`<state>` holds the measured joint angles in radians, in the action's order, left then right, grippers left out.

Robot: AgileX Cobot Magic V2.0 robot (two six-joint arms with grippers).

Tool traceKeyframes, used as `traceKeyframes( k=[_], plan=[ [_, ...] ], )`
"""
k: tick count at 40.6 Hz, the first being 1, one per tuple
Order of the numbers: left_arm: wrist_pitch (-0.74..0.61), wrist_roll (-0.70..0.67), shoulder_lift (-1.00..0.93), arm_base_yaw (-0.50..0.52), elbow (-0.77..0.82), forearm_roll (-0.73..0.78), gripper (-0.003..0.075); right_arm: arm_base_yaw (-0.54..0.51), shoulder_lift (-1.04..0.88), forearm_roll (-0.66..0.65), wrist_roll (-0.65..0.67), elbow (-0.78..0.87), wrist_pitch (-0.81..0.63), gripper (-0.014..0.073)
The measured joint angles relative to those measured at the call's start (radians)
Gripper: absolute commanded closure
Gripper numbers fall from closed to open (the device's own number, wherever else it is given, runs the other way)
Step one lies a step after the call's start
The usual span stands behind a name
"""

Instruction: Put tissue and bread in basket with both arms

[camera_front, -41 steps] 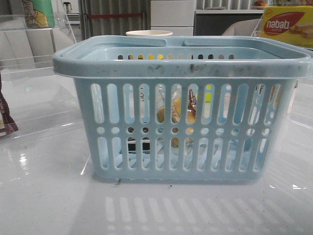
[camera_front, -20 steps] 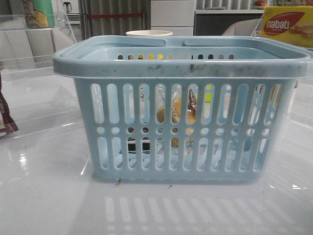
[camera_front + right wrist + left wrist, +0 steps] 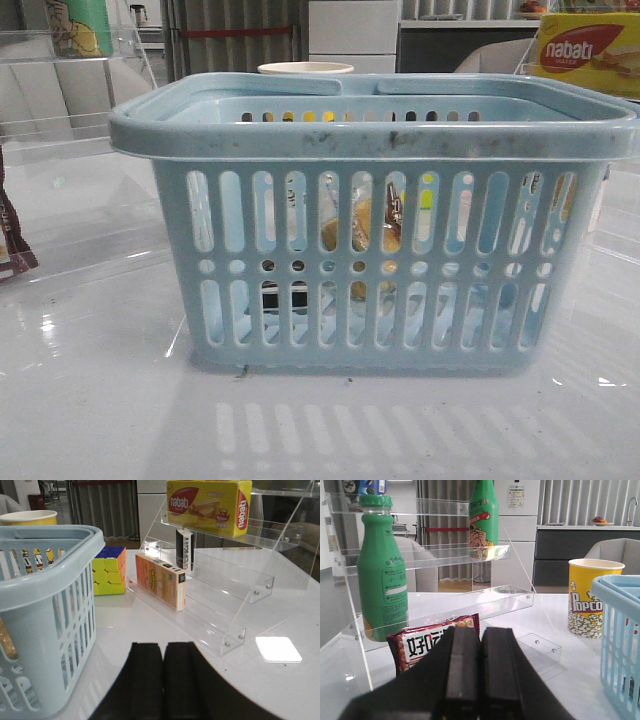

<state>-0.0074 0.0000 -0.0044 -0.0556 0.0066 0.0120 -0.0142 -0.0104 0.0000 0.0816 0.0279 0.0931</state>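
The light-blue basket [image 3: 370,140] fills the middle of the front view; it also shows in the left wrist view [image 3: 620,630] and the right wrist view [image 3: 45,605]. Through its slots I see the golden bread [image 3: 362,232] standing inside and the black-and-white tissue pack [image 3: 283,297] low on the basket floor. My left gripper [image 3: 480,631] is shut and empty, to the basket's left. My right gripper [image 3: 163,646] is shut and empty, to the basket's right. Neither gripper shows in the front view.
A clear shelf rack with green bottles [image 3: 382,580] and a dark red snack packet [image 3: 430,642] stands left. A popcorn cup [image 3: 590,597] is behind the basket. On the right, a clear rack holds a nabati box [image 3: 210,505], an orange box [image 3: 161,580]; a puzzle cube [image 3: 109,571] lies nearby.
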Motion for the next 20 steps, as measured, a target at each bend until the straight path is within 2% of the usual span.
traceKeyframes(
  k=[20],
  plan=[
    [0.0, 0.0, 0.0, 0.0, 0.0, 0.0, 0.0627, -0.019, 0.0, 0.0, 0.0, 0.002, -0.002, 0.0536]
  ],
)
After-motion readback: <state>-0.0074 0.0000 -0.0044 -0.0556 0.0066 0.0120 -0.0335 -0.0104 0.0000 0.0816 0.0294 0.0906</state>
